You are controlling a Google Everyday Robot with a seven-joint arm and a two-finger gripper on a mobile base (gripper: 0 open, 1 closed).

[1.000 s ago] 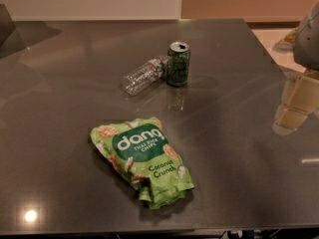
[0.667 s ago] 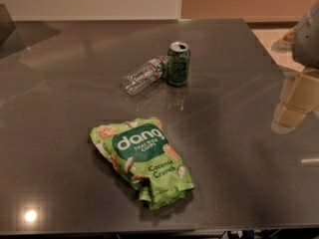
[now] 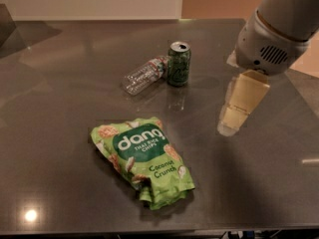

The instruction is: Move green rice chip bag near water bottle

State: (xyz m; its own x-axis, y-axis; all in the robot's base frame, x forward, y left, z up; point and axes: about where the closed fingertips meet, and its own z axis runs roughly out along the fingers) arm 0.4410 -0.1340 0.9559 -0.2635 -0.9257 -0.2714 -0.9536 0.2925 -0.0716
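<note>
The green rice chip bag (image 3: 142, 158) lies flat on the dark table (image 3: 60, 108), front and centre, with "dang" face up. The water bottle (image 3: 144, 75) lies on its side further back, its cap end touching a green soda can (image 3: 178, 63). My gripper (image 3: 233, 116) hangs above the table at the right, well to the right of the bag and in front and to the right of the can. It holds nothing that I can see.
The green soda can stands upright just right of the bottle. My arm's white housing (image 3: 271, 39) fills the upper right corner. The table's front edge (image 3: 149, 230) runs along the bottom, close to the bag.
My arm and gripper have moved left, from the right edge of the view further in over the table. The bag, bottle and can have not moved.
</note>
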